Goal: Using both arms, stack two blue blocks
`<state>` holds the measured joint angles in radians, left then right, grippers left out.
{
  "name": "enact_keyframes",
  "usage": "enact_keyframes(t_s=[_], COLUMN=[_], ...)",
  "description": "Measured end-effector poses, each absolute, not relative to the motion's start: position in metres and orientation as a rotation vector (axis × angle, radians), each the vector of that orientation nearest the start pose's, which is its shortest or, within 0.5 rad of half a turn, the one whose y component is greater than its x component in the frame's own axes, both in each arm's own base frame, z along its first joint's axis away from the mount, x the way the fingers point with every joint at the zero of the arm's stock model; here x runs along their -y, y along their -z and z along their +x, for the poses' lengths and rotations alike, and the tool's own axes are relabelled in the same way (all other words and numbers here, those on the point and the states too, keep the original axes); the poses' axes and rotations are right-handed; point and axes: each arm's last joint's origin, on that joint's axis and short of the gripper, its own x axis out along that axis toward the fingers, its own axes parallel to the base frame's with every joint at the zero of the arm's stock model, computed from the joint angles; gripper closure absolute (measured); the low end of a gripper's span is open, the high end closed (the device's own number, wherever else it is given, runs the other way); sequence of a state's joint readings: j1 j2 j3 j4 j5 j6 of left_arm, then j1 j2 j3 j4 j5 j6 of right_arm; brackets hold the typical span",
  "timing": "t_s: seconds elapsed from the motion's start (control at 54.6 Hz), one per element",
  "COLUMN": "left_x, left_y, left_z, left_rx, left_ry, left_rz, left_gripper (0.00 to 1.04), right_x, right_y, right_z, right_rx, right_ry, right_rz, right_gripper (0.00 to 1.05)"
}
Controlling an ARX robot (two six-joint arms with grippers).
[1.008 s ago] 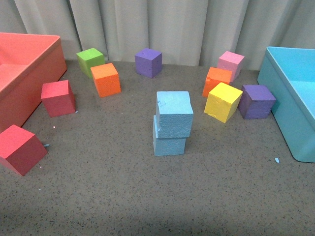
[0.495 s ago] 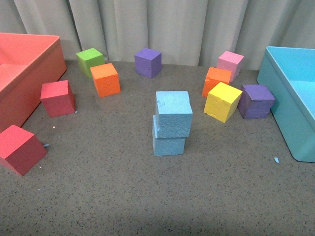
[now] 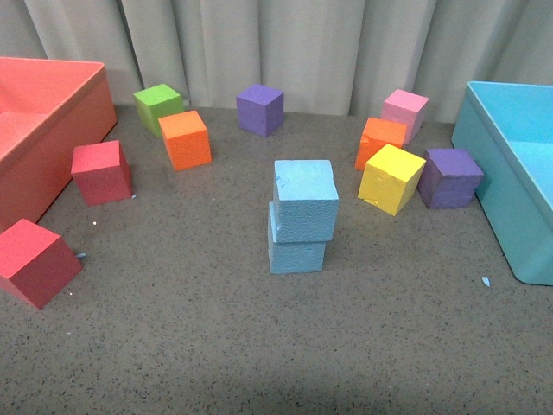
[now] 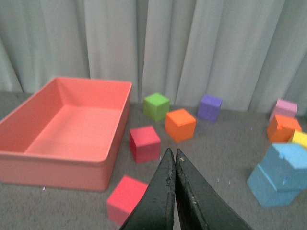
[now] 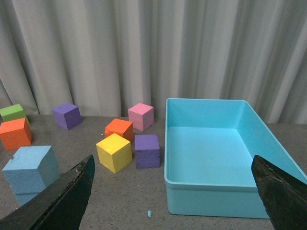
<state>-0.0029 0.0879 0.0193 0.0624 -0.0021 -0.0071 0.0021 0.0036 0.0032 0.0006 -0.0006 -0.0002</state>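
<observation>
Since top blue block (image 3: 305, 199) already sits on bottom blue block (image 3: 296, 251), slightly skewed: just keep left gripper (image 4: 173, 158) pinched together, right gripper (image 5: 172, 191) spread wide, both well clear.

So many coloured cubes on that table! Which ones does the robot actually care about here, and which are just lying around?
Part of the job:
upper light blue foam cube, stacked on the
lower light blue foam cube

Just lying about:
two red foam cubes
green foam cube
two orange foam cubes
two purple foam cubes
pink foam cube
yellow foam cube
red plastic bin
turquoise plastic bin
</observation>
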Motion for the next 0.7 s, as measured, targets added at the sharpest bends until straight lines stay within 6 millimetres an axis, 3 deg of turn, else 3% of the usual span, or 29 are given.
enact_keyframes(t_s=[0.293,0.513,0.696], left_x=[0.0002,0.0002,0.0002], left_y=[-0.1699,-0.1699,-0.1699], left_z=[0.0968,0.0968,0.0968], left_rx=[0.016,0.016,0.016], left_ry=[0.002,0.002,0.002], left_rz=[-0.008,-0.007,-0.007], left_gripper=[0.99,0.44,0.08], right_x=[-0.0002,-0.0002,-0.0002], right_y=[-0.1644,-0.1644,-0.1644], right_z=[0.0977,0.0977,0.0977], right_rx=[0.0,0.0,0.0], right_ry=[-0.002,-0.002,-0.002], right_rz=[0.0,0.0,0.0], right_gripper=[0.09,0.09,0.09])
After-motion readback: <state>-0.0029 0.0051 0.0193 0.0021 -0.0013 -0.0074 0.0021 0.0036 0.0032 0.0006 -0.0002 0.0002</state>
